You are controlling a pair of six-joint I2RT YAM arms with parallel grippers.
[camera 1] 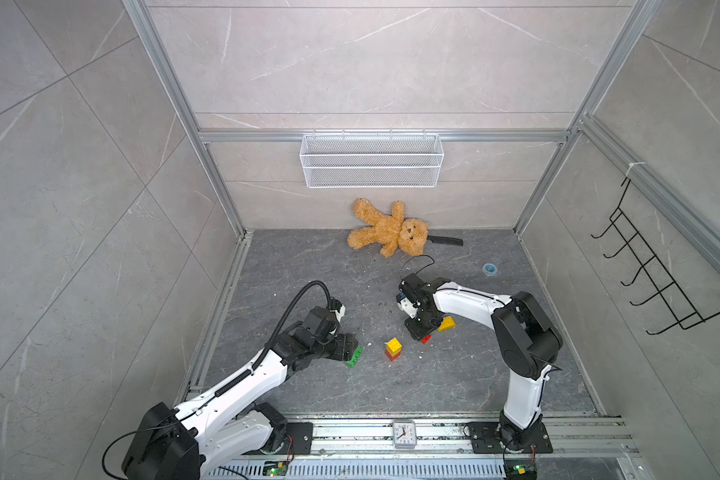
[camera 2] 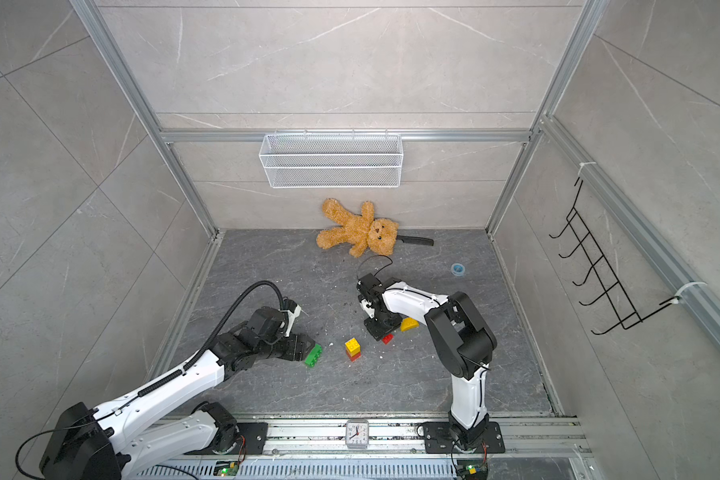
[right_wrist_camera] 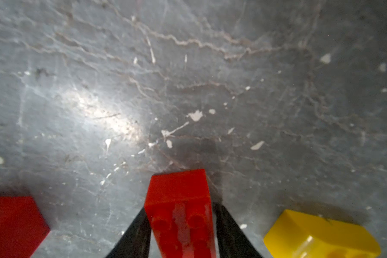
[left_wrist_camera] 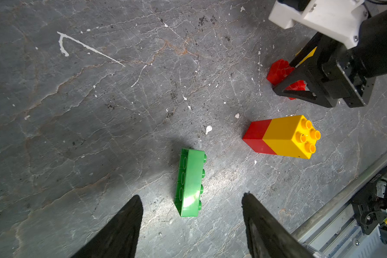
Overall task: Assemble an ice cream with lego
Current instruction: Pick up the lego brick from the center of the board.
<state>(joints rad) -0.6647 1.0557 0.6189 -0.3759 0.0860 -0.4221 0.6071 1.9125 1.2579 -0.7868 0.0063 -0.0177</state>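
Note:
A long green lego brick (camera 1: 354, 357) (camera 2: 313, 356) (left_wrist_camera: 190, 183) lies on its side on the dark floor. My left gripper (left_wrist_camera: 190, 196) (camera 1: 349, 350) is open, and the brick's near end sits untouched below its fingertips. A yellow brick stacked on a red one (camera 1: 393, 348) (camera 2: 352, 348) (left_wrist_camera: 282, 136) stands mid-floor. My right gripper (right_wrist_camera: 181, 223) (camera 1: 422, 334) is part open around a second red brick (right_wrist_camera: 179, 201) (camera 1: 425, 339) (left_wrist_camera: 278, 71), low by the floor. The round-topped yellow brick (camera 1: 447, 324) (camera 2: 409, 324) (right_wrist_camera: 322, 236) lies just beside it.
A brown teddy bear (camera 1: 387, 228) and a black-handled tool (camera 1: 445, 240) lie at the back wall, under a white wire basket (camera 1: 371, 160). A blue ring (camera 1: 490, 269) is back right. A small clock (camera 1: 404, 433) sits on the front rail. A black hook rack (camera 1: 657, 266) hangs on the right wall.

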